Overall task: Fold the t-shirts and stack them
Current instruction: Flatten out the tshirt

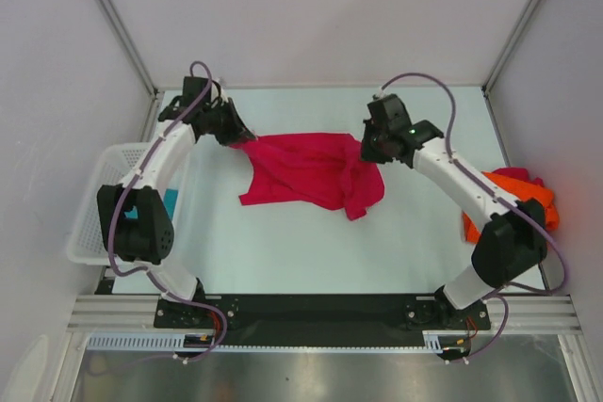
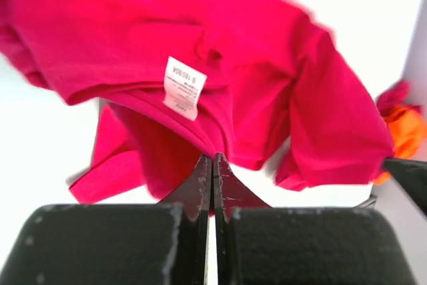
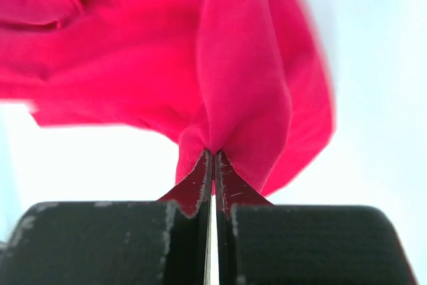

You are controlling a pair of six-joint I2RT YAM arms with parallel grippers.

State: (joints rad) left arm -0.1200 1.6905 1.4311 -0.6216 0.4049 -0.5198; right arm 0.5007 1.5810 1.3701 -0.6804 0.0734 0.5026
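At the far middle of the table [image 1: 283, 251], two grippers are clenched on one crimson-pink t-shirt [image 1: 306, 171]: the left gripper [image 1: 242, 140] pinches its left edge, the right gripper [image 1: 369, 152] its right. Soft cloth sags in folds between them, with one white label [image 2: 184, 87] showing. One orange t-shirt [image 1: 516, 197] lies crumpled at the right edge. One white mesh basket [image 1: 89, 223] sits left.

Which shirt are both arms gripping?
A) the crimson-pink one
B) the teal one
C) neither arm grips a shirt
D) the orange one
A: the left fingers and right fingers are each shut on the crimson-pink shirt, which the top view shows stretched between them.
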